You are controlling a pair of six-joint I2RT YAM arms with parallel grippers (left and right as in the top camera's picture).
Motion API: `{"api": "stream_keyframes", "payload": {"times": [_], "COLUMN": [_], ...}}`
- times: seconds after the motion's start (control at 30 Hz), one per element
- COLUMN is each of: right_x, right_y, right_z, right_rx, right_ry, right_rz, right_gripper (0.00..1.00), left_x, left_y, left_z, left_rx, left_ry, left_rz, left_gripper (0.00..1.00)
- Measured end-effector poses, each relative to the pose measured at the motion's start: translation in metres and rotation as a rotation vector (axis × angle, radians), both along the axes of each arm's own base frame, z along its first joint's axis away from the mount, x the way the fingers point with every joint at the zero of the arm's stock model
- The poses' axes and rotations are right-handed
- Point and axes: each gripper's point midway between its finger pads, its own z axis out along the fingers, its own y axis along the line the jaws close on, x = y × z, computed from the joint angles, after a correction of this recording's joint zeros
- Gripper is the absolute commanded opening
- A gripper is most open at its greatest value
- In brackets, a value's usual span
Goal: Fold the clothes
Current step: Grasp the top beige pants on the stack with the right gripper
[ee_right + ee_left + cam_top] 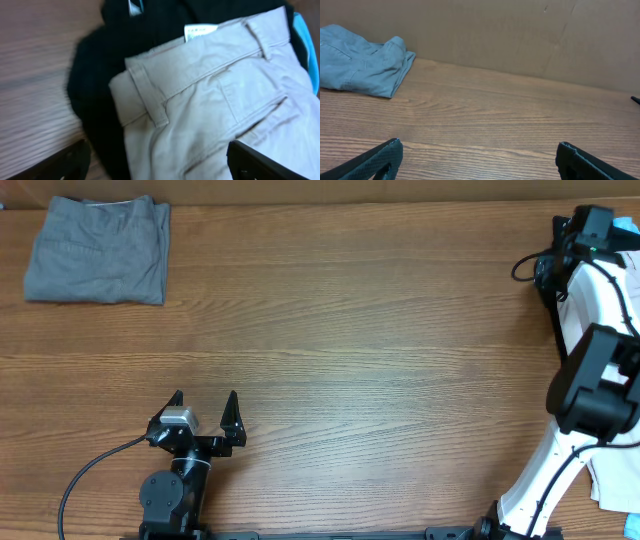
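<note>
Khaki shorts (210,100) lie over a black garment (100,75), right gripper (156,152) spread wide above them. Left gripper (205,402) also spread, holding nothing, well apart from folded grey shorts (98,250).

Overhead top-down; left wrist low, shares grey shorts (97,250); right close.

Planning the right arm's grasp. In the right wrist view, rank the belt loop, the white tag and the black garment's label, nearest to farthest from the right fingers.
1. Belt loop on the khaki shorts, centre, just ahead of the right fingers.
2. White tag at the waistband, upper middle.
3. Label on the black garment, top edge, beyond the tag.
</note>
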Motion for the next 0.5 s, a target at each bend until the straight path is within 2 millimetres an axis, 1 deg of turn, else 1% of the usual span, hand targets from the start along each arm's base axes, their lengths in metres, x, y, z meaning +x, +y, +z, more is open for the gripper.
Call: {"api": "stream_keyframes", "payload": {"times": [0.07,0.13,0.2,0.23,0.37,0.43,0.5], "right_x": [-0.003,-0.005,-0.007,-0.007,-0.008,-0.010,-0.012], "right_y": [-0.003,-0.005,-0.006,-0.007,-0.011,-0.014,-0.017], "right_z": [-0.014,-0.024,-0.029,-0.030,-0.030,-0.030,-0.031], "right_rx": [-0.021,-0.032,-0.043,-0.045,-0.058,-0.057,-0.052], "right_ry": [0.045,0.074,0.093,0.095,0.103,0.107,0.108], "right_rz": [0.005,0.011,0.014,0.014,0.016,0.013,0.007], "right_gripper": [0.82,0.78,0.68,0.65,0.64,0.59,0.58], "left_x": [0.000,0.000,0.000,0.000,0.000,0.000,0.000], "left_y": [0.000,0.000,0.000,0.000,0.000,0.000,0.000], "left_z": [0.000,0.000,0.000,0.000,0.000,0.000,0.000], "left_rx": [0.000,0.000,0.000,0.000,0.000,0.000,0.000], "left_ry": [0.000,0.000,0.000,0.000,0.000,0.000,0.000], "left_rz": [0.000,0.000,0.000,0.000,0.000,0.000,0.000], "left_gripper": [1.00,1.00,1.00,1.00,1.00,1.00,1.00]}}
